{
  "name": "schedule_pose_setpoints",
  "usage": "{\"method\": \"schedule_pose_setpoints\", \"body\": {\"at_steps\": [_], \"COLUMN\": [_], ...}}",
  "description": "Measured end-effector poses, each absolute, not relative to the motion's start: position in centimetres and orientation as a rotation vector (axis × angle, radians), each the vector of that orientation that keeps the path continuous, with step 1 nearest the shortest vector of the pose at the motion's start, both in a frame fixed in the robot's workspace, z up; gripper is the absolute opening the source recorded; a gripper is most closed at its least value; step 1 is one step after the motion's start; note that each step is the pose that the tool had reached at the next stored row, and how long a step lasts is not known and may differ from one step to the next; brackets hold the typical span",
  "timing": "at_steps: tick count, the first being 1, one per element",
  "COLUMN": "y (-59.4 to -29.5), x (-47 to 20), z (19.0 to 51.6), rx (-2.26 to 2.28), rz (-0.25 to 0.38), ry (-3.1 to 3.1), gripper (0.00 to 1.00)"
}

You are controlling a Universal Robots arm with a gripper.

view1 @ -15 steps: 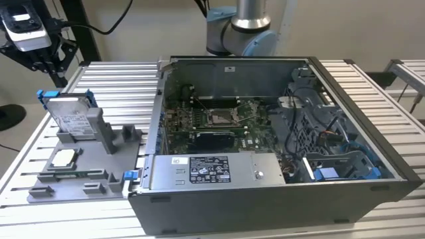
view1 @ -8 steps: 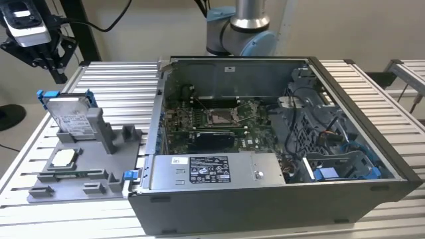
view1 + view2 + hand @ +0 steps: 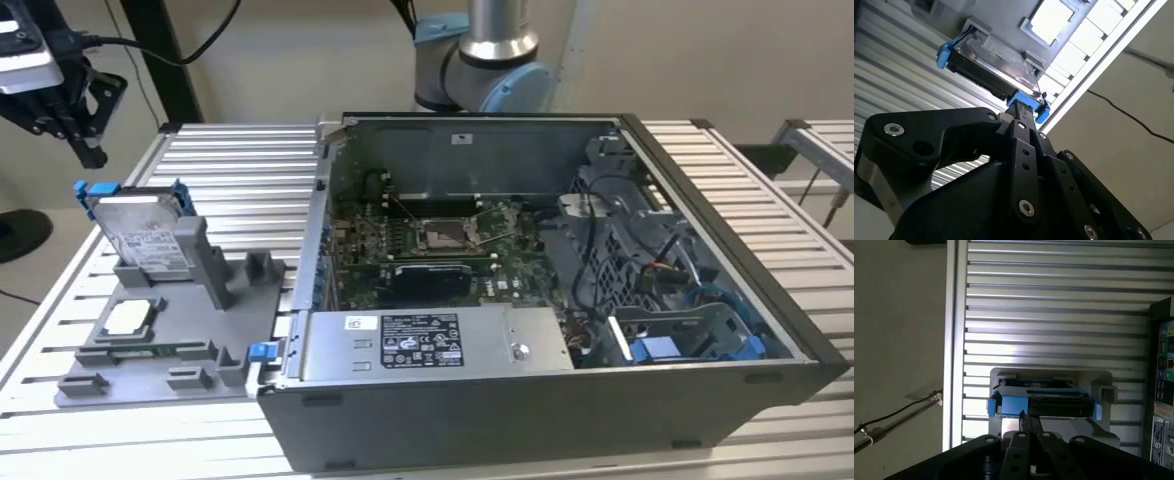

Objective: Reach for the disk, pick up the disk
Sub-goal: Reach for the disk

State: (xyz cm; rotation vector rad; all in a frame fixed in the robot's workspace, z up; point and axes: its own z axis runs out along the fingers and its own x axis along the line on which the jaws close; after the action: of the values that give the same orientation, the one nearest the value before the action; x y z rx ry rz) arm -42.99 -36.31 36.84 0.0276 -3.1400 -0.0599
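Note:
The disk point(image 3: 140, 232) is a silver-grey hard drive with a white label and blue carrier tabs. It stands upright on edge in a slot of a grey holder point(image 3: 200, 320) at the exterior view's left. My black gripper point(image 3: 91, 152) hangs above and a little left of it, apart from it, with its fingers drawn together and nothing between them. In both wrist views the fingertips point at the disk's blue-framed edge point(image 3: 999, 60) point(image 3: 1049, 402). The gripper point(image 3: 1021, 111) point(image 3: 1031, 420) is short of touching it.
An open computer case point(image 3: 534, 420) fills the middle and right of the slatted metal table point(image 3: 227, 170), with a long grey labelled power-supply box point(image 3: 427, 345) inside. A small square silver chip point(image 3: 130, 317) lies on the holder. The arm's base point(image 3: 481, 60) stands behind the case.

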Motion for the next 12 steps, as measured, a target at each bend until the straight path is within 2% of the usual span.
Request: {"method": "schedule_pose_setpoints", "body": {"at_steps": [12], "y": [-36.31], "x": [-43.08], "z": [36.83], "rx": [0.028], "rz": [-0.060], "ry": [-3.140], "gripper": [0.00]}}
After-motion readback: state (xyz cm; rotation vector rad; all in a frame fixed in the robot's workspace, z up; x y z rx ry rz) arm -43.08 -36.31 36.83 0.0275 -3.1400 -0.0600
